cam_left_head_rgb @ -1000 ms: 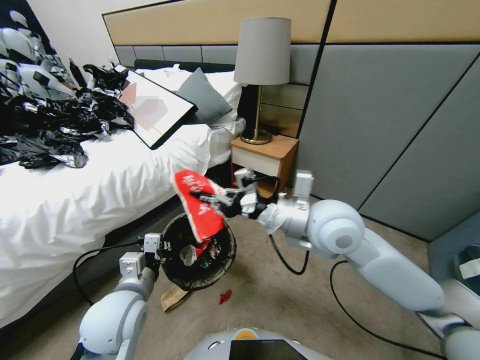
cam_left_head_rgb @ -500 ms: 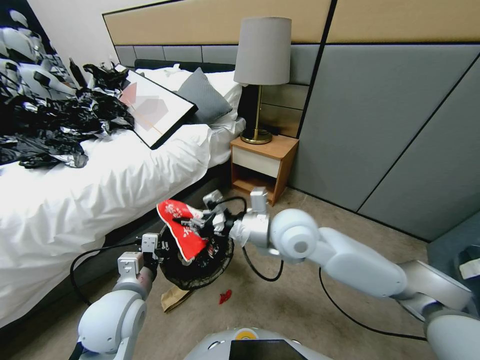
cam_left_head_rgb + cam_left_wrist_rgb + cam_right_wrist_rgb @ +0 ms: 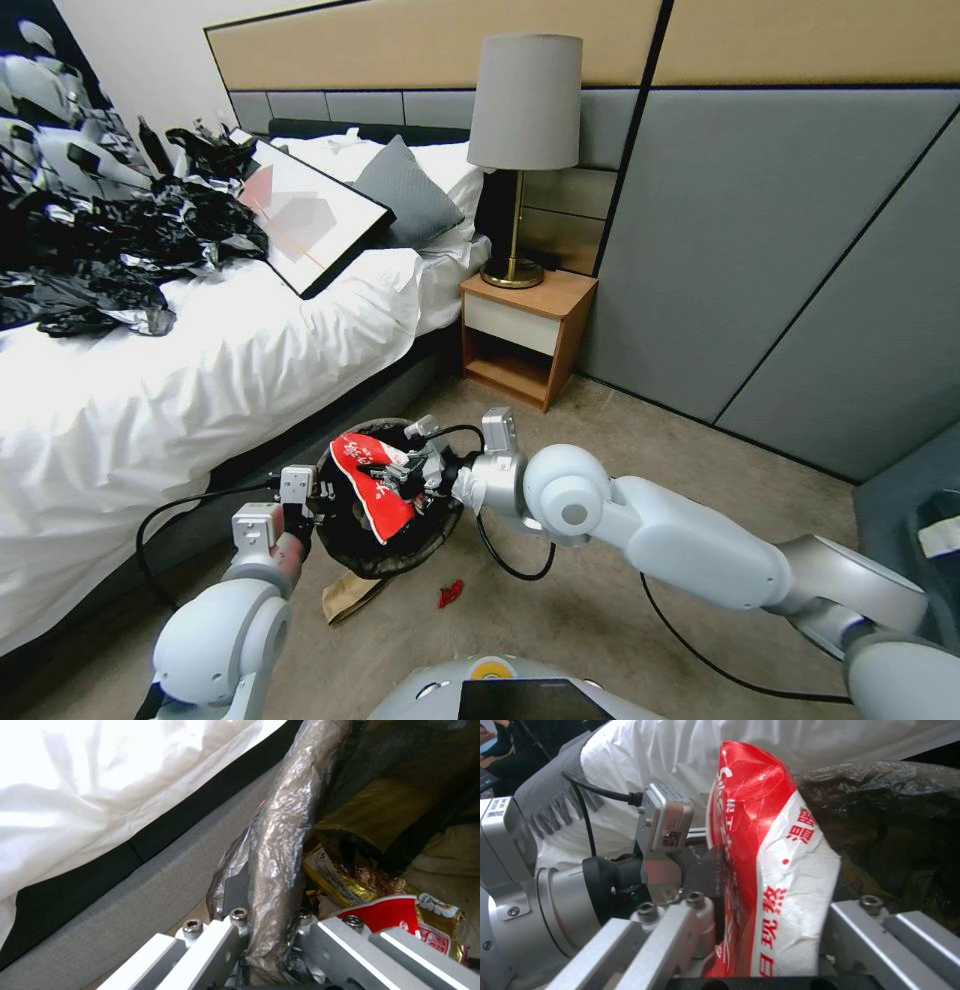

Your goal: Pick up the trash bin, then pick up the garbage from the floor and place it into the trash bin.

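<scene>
Facing the bed with its white duvet, we note a heap of black plastic bags and a framed picture lying on top, and a nightstand with a lamp against the padded wall. On the carpet beside the bed frame sits the trash bin, its black liner folded over the rim. We see our left gripper at the bin's near-left rim; in the left wrist view its jaws are clamped on the liner-covered rim, one finger outside and one inside. Inside the bin lie gold and red wrappers. Our right gripper reaches across the bin's mouth, jaws opening around a red-and-white packet; the right wrist view shows the packet upright between the fingers, with the left wrist's camera just behind it. The packet hangs over the bin opening, its lower end dipping inside. On the floor just in front of the bin rest a flattened brown paper bag and, near it, a small red scrap.
</scene>
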You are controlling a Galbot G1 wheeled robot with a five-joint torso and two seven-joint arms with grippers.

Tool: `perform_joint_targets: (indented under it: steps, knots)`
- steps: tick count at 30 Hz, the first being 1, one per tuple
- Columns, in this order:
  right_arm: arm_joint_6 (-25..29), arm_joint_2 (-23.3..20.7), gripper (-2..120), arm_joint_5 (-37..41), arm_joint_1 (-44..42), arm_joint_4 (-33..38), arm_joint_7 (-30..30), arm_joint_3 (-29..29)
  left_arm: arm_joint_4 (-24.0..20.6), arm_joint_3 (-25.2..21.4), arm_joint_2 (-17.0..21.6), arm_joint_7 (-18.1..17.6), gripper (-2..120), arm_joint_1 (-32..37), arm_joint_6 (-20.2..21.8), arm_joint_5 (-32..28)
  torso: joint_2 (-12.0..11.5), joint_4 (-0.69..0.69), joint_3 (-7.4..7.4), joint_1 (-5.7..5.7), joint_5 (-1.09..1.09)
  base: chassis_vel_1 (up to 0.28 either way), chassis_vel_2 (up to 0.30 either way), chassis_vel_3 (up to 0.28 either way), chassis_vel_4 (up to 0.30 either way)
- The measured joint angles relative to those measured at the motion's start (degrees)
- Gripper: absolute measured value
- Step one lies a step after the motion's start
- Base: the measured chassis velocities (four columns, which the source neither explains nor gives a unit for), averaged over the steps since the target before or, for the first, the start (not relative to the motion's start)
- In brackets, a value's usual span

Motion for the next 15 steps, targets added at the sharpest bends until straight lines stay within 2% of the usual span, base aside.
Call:
perform_joint_targets:
  steps: [1,4,5,6,8,9,12,14,15]
  knots:
    - [0.0,0.1,31,0.2,0.1,-0.1,0.2,0.0,0.1,0.0,-0.1,0.1,0,0.0,0.0,0.1,0.0,0.0,0.0,0.0,0.0,0.0,0.0,0.0,0.0]
    - [0.0,0.2,38,0.4,0.2,-0.2,0.4,0.0,0.1,0.0,-0.2,0.2,0,-0.1,0.0,0.4,0.0,0.0,0.0,0.0,0.0,0.0,0.0,0.0,0.0]
    - [0.0,0.3,44,0.5,0.3,-0.2,0.5,0.0,0.1,0.0,-0.3,0.2,0,0.0,0.0,0.5,0.0,0.0,0.0,0.0,0.0,0.0,0.0,0.0,0.0]
    - [0.0,0.3,44,0.5,0.3,-0.2,0.5,0.0,0.1,0.0,-0.3,0.2,0,0.0,0.0,0.5,0.0,0.0,0.0,0.0,0.0,0.0,0.0,0.0,0.0]
    - [0.0,0.4,54,0.5,0.3,-0.4,0.7,0.0,0.1,0.1,-0.3,0.3,0,0.0,0.0,0.7,0.0,0.0,0.0,0.0,0.0,0.0,0.0,0.0,0.0]
    - [0.0,0.4,54,0.5,0.3,-0.4,0.7,0.0,0.1,0.1,-0.3,0.3,0,0.0,0.0,0.7,0.0,0.0,0.0,0.0,0.0,0.0,0.0,0.0,0.0]
    - [0.0,0.6,69,0.5,0.0,-0.6,0.9,0.3,0.1,0.3,-0.6,0.4,0,0.3,0.0,1.0,0.0,0.0,0.0,0.0,0.01,0.0,0.0,0.0,0.0]
    - [0.0,0.6,71,0.5,0.0,-0.6,0.9,0.4,0.1,0.4,-0.7,0.4,0,0.4,0.0,1.0,0.0,0.0,0.0,0.0,0.0,0.0,0.0,0.0,0.0]
    - [0.0,0.7,81,0.6,0.0,-0.7,1.3,0.6,0.1,0.5,-0.8,0.4,0,0.4,0.0,1.0,0.0,0.0,0.0,0.0,0.0,0.0,0.0,0.0,0.0]
